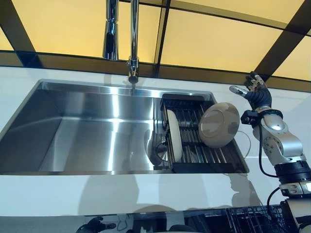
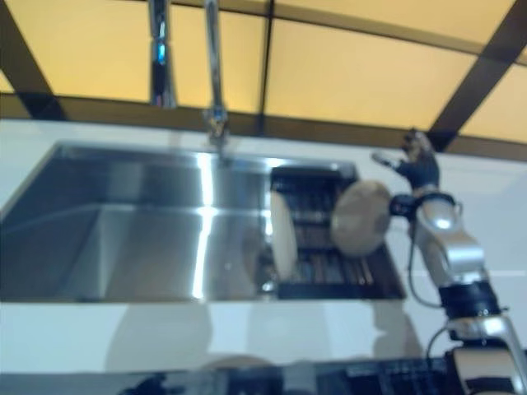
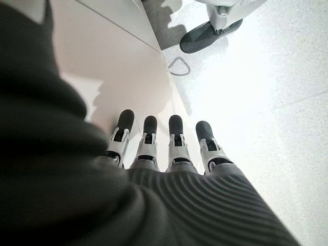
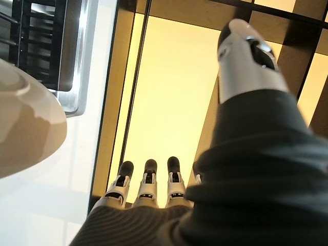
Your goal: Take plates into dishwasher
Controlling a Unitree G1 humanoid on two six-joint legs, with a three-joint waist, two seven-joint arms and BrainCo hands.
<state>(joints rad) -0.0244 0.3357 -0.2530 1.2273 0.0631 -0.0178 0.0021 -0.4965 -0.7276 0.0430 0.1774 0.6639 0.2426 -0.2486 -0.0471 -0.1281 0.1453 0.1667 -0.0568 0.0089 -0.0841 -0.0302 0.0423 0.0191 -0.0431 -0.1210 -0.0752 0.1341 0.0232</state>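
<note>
Two plates sit in the black rack (image 1: 194, 160) at the sink's (image 1: 87, 141) right end: the white plate (image 1: 174, 136) stands upright on edge, the beige plate (image 1: 218, 124) leans tilted, underside facing up-front. Right hand (image 1: 255, 92) hovers over the white counter (image 1: 48, 194) just beyond, fingers straight, empty. Left hand (image 3: 159, 148) hangs low, fingers straight, empty.

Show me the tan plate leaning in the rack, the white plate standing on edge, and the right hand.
tan plate (image 1: 218, 125): left eye view, middle of its underside.
white plate (image 1: 175, 136): left eye view, on its face.
right hand (image 1: 256, 93): left eye view, on the palm.
</note>
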